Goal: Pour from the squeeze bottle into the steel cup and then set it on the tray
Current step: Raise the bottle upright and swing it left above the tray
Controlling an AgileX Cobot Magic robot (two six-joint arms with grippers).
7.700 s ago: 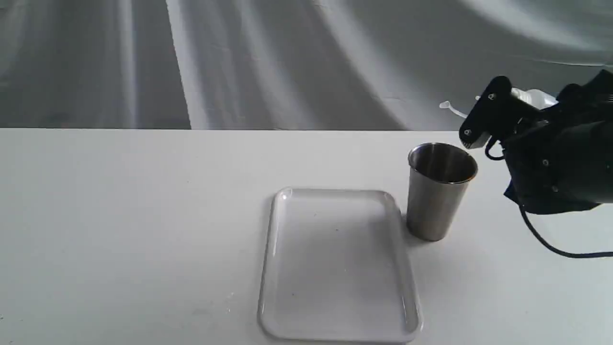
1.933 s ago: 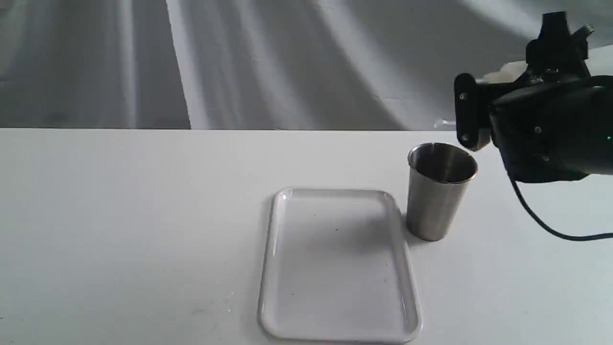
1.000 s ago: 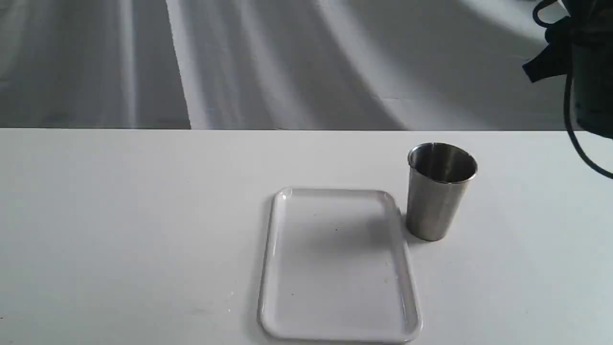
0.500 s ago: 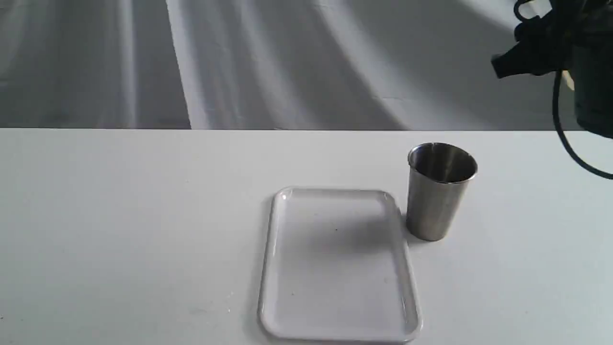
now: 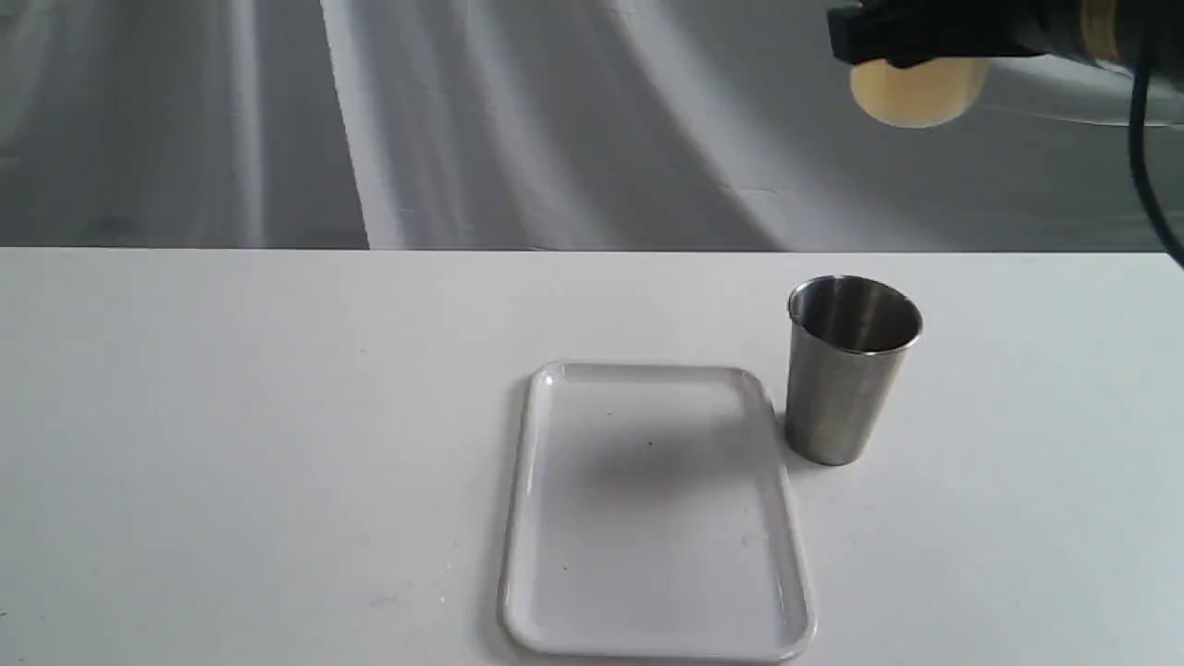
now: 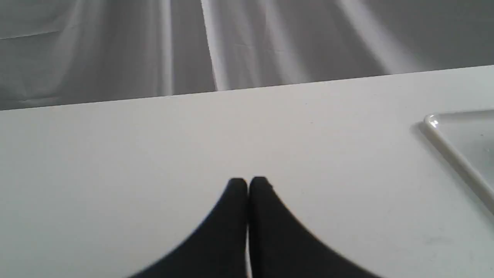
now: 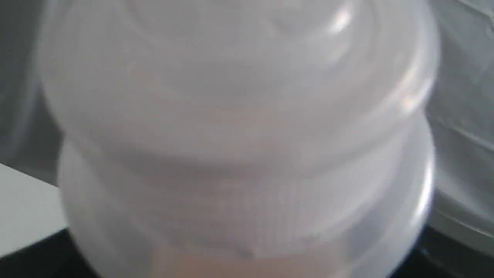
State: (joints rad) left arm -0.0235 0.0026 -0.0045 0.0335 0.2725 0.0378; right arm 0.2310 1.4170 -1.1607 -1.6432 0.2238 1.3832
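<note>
The steel cup (image 5: 852,370) stands upright on the white table, just right of the tray's far right corner. The white tray (image 5: 518,518) lies flat with nothing on it; its corner (image 6: 434,121) also shows in the left wrist view. High above the cup, at the top edge of the exterior view, my right gripper (image 5: 911,35) is shut on the squeeze bottle (image 5: 918,92), whose amber-tinted base hangs below the black fingers. The bottle's ribbed white cap (image 7: 239,154) fills the right wrist view, blurred. My left gripper (image 6: 247,183) is shut and holds nothing, low over bare table left of the tray.
A grey draped cloth (image 5: 462,120) hangs behind the table's far edge. A black cable (image 5: 1147,157) dangles from the right arm at the right border. Bare white tabletop (image 5: 231,416) spreads left of the tray.
The right arm rose from beside the cup almost out of view, then swung left; the bottle's base now shows high above the cup. Cup and tray have not moved.
</note>
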